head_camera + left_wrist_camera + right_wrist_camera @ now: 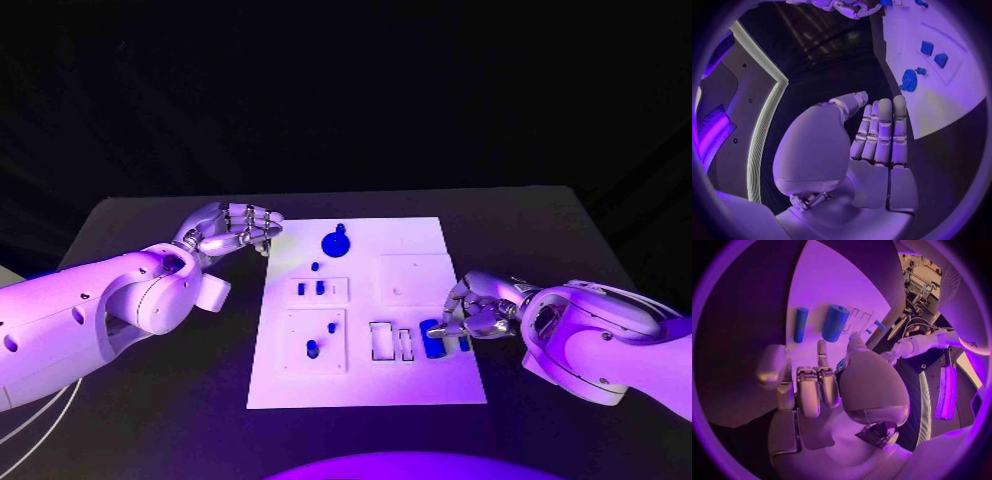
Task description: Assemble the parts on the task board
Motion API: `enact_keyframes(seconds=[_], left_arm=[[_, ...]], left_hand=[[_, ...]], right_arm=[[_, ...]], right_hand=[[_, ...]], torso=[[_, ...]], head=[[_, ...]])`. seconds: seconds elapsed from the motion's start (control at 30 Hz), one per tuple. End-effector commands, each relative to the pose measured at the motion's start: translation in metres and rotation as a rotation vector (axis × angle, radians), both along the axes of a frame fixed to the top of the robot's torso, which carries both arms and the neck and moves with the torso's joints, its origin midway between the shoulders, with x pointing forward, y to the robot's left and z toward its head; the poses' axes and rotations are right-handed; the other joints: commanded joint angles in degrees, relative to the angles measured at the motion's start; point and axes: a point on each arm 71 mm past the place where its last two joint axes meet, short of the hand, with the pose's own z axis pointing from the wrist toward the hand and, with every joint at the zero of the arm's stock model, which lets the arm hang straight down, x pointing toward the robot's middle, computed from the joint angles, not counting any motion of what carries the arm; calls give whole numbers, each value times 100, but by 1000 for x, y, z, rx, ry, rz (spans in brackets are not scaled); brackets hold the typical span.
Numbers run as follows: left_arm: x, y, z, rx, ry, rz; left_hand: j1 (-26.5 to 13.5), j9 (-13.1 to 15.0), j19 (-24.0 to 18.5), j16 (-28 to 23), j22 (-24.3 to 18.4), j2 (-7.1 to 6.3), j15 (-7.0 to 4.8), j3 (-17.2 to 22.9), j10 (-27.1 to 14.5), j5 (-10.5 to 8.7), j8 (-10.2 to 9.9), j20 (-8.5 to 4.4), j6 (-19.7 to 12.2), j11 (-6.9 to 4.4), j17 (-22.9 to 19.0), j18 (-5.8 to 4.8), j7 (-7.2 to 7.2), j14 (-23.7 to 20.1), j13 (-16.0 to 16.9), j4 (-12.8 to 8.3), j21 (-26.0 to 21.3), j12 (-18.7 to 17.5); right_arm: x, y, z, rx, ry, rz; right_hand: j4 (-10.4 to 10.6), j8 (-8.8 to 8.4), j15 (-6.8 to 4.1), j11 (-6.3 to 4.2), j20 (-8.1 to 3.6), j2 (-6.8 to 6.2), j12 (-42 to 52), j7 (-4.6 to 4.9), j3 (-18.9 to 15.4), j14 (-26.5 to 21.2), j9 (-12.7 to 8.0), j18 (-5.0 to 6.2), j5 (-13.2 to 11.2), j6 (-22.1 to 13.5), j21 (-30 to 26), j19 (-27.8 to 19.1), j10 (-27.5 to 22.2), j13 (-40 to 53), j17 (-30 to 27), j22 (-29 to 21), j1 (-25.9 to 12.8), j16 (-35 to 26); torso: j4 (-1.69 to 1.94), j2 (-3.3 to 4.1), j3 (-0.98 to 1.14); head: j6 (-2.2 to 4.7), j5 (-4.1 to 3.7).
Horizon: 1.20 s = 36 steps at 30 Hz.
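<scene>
Task board (418, 385): several blue parts seated, two cylinders (834, 322) loose | right hand (476, 312) beside them, fingers curled, empty | left hand (231, 230) flat, fingers together, idle

A black table (159, 400) stands before a dark backdrop

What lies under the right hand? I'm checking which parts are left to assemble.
Below the right hand, on the task board, lie two blue cylinders, one thick, one thin, beside two rectangular slots. Whatever sits beneath the palm itself is covered.
</scene>
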Motion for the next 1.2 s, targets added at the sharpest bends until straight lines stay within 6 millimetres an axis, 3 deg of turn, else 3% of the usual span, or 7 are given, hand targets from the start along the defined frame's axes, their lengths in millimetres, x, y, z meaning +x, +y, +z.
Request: enact_keyframes(seconds=[0.03,0.4,0.6,0.8,0.87,1.03,1.2], left_arm=[[-1,-2,1,-15,0,-15],[-1,0,1,-14,1,-13],[-1,1,0,-13,3,-12],[-1,1,0,-12,4,-11],[-1,1,0,-12,4,-11],[-1,2,0,-11,4,-9],[-1,2,0,-10,4,-8]], left_hand=[[-34,-6,-5,-16,-5,21,12,-42,-30,30,20,46,-43,12,-6,80,-15,-36,-8,6,-20,29],[-43,-7,-5,-14,-8,24,14,-44,-35,31,23,47,-45,12,-6,80,-15,-37,-8,13,-25,32],[-55,-8,-6,-12,-12,23,15,-48,-46,32,25,50,-50,14,-6,79,-14,-39,-11,21,-33,34],[-56,-8,-6,-13,-12,22,16,-49,-48,32,25,50,-51,15,-6,79,-14,-40,-11,22,-33,33],[-56,-8,-6,-13,-12,22,16,-49,-48,32,25,50,-51,15,-6,79,-14,-40,-11,22,-33,33],[-56,-8,-6,-13,-12,22,16,-49,-48,32,25,50,-51,15,-6,79,-14,-40,-11,22,-33,33],[-57,-9,-8,-13,-16,24,17,-47,-57,34,27,51,-55,15,-6,80,-14,-44,-13,24,-39,35]], right_arm=[[0,-1,-4,-64,14,3],[-4,4,-23,-107,87,-2],[-4,12,-30,-109,99,1],[-4,15,-33,-106,99,-1],[-4,15,-33,-104,96,-4],[-3,16,-31,-76,73,-19],[-3,17,-27,-23,36,-38]], right_hand=[[6,43,-43,-41,-36,-22,53,-39,-23,575,10,-52,-38,14,58,170,453,1309,1396,187,-83,22],[9,93,-48,-47,-39,-101,55,-48,-23,578,22,-64,-76,23,143,177,455,1316,1412,239,-244,27],[11,125,-51,-53,-41,-123,48,-56,-21,576,31,-66,-90,39,157,175,449,1310,1404,254,-332,25],[5,167,-60,-64,-46,-61,53,-69,31,577,44,-67,-43,61,172,174,454,1319,1408,271,-342,26],[-8,209,-70,-76,-54,140,51,-82,142,576,54,-66,184,61,174,170,453,1321,1404,288,-215,25],[-28,269,-89,-98,-70,394,54,-106,239,577,53,-71,871,59,208,169,461,1335,1411,335,183,27],[-38,333,-133,-155,-101,507,78,-172,350,579,64,-83,1286,165,302,181,484,1367,1418,395,528,29]], torso=[[-1,0,1],[-3,3,15],[-4,6,10],[-4,4,7],[-7,0,3],[-2,-3,2],[-2,-6,0]], head=[[-18,11],[-35,49],[-50,38],[-61,25],[-63,31],[-59,30],[-40,29]])
